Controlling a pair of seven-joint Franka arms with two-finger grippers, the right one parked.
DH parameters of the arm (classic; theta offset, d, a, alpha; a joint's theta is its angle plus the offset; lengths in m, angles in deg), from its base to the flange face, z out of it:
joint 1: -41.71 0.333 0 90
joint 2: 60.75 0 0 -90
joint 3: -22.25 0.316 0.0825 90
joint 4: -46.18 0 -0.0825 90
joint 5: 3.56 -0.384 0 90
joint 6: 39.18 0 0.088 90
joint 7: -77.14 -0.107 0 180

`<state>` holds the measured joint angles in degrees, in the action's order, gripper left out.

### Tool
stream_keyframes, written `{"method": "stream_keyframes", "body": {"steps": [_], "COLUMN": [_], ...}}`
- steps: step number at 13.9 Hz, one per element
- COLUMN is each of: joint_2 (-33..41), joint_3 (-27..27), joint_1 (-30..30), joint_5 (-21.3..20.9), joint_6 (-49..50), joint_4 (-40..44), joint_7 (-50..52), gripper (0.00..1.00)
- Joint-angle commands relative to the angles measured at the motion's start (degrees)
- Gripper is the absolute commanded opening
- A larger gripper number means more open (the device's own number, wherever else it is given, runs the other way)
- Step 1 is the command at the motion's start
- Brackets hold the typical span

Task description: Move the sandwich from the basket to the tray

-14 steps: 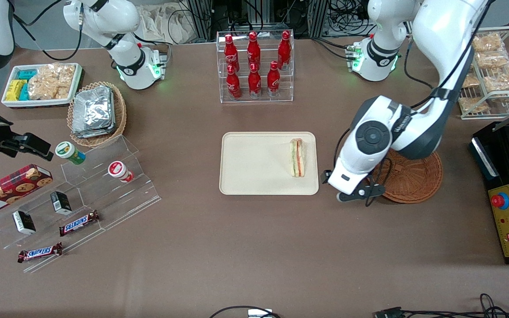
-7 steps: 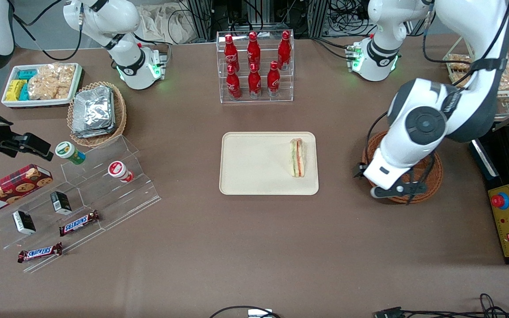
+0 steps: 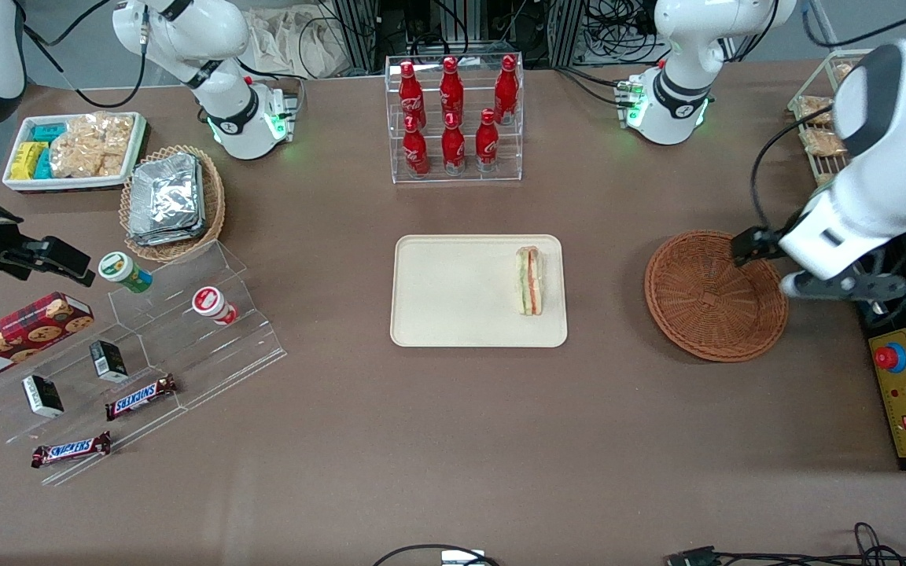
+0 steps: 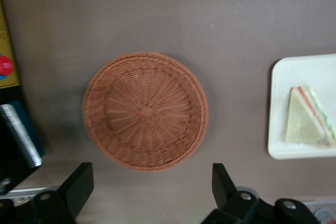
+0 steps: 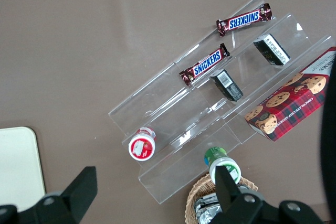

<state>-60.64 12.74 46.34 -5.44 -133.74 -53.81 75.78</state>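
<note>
The sandwich (image 3: pixel 530 281), a pale wedge with green and orange-red layers, lies on the cream tray (image 3: pixel 453 291), near the tray's edge that faces the basket. The reddish-brown wicker basket (image 3: pixel 712 299) is empty. My left gripper (image 3: pixel 842 284) hangs high above the table beside the basket, toward the working arm's end. In the left wrist view the gripper (image 4: pixel 151 187) is open with nothing between its black fingers (image 4: pixel 79 184). That view also shows the basket (image 4: pixel 145 111), the tray (image 4: pixel 281 108) and the sandwich (image 4: pixel 308 119) below.
A black control box with a red button (image 3: pixel 905 393) sits just past the gripper, with a wire rack of snack packets (image 3: pixel 823 126) farther from the camera. A clear rack of red bottles (image 3: pixel 453 118) stands farther back than the tray. A foil-packet basket (image 3: pixel 172 200) and acrylic steps (image 3: pixel 178 338) lie toward the parked arm's end.
My left arm has swung from beside the tray, across the basket, toward the working arm's end and risen. The basket is now uncovered. The sandwich has stayed on the tray.
</note>
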Motion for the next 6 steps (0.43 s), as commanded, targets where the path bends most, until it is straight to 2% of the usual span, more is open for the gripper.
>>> {"method": "stream_keyframes", "body": {"steps": [1, 6], "joint_2": [1.38, 1.99], "joint_3": [1.52, 1.43], "joint_1": [-1.20, -1.29], "joint_5": [0.92, 0.39], "joint_6": [4.54, 6.58], "joint_4": [3.56, 6.30], "joint_7": [-4.16, -4.26], "gripper": [1.00, 1.00]}}
